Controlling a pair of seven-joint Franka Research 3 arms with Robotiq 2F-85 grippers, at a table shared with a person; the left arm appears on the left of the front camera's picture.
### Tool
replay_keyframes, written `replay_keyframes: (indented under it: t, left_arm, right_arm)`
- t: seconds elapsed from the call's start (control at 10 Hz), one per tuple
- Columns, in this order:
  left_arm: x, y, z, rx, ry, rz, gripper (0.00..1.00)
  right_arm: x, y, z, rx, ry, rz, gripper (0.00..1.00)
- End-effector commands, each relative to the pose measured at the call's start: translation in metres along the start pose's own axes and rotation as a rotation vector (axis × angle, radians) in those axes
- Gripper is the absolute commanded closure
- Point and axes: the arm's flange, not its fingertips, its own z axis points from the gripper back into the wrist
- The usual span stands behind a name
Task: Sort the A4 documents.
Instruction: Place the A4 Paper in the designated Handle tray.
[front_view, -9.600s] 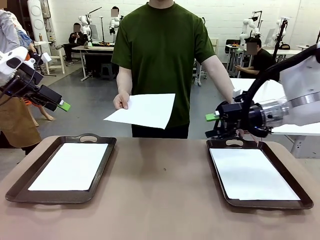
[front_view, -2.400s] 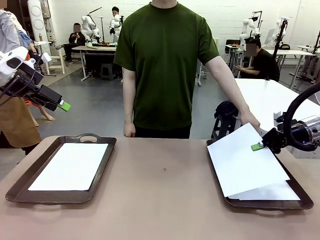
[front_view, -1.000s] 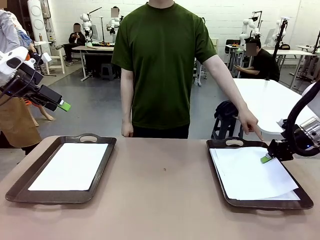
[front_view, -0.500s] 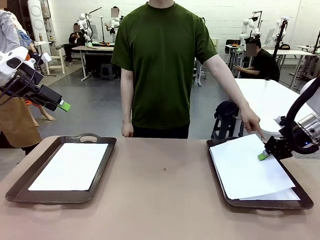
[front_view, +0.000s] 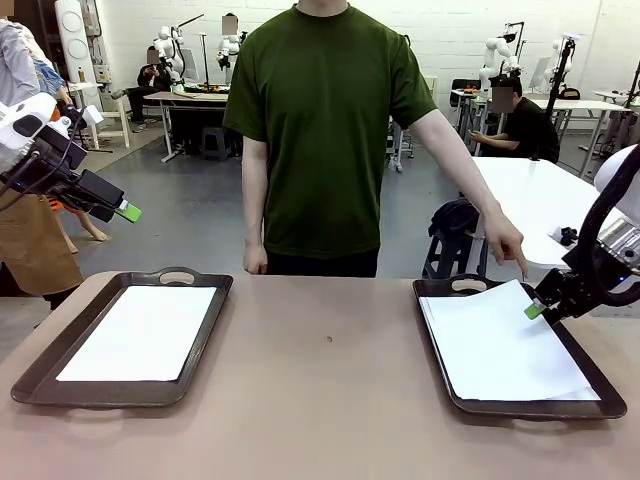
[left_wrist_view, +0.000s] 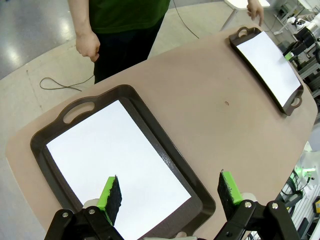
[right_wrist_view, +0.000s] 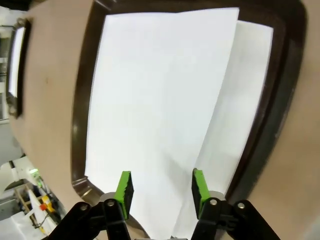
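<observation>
right gripper: jaws apart, at far edge of top sheet, nothing held
top sheet: in right tray, skewed over lower sheet
risk: pad drags sheet out on retreat
left gripper: open, above left tray
person's hand: near tray, collision risk

A white brick wall is running across the back of the room, under even, bright lighting. The grey floor is shining faintly, with a thin dark cable lying on it. People are sitting at pale tables farther off. A white table is standing at the right, a dark stool beside it. The tan worktop is spreading across the foreground.
</observation>
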Motion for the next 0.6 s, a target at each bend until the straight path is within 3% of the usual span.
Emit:
replay_keyframes:
  t: [0.0,0.1,0.2,0.3,0.5]
  left_arm:
    - [0.0002,-0.0001,0.0004,0.012,-0.003,-0.004,0.00]
    - [0.0002,-0.0001,0.0004,0.012,-0.003,-0.004,0.00]
    - [0.0002,-0.0001,0.0004,0.012,-0.003,-0.004,0.00]
    - [0.0002,-0.0001,0.0004,0.012,-0.003,-0.004,0.00]
    - [0.0002,-0.0001,0.0004,0.012,-0.003,-0.004,0.00]
  right_arm:
    - [-0.0045,0.0050,0.0009,-0.081,0.013,-0.023,0.27]
    - [-0.0036,0.0047,0.0026,-0.094,0.015,-0.021,0.00]
    - [-0.0025,0.0050,0.0038,-0.104,0.017,-0.017,0.08]
    - [-0.0020,0.0055,0.0044,-0.109,0.020,-0.014,0.00]
    - [-0.0015,0.0059,0.0043,-0.114,0.030,-0.012,0.00]
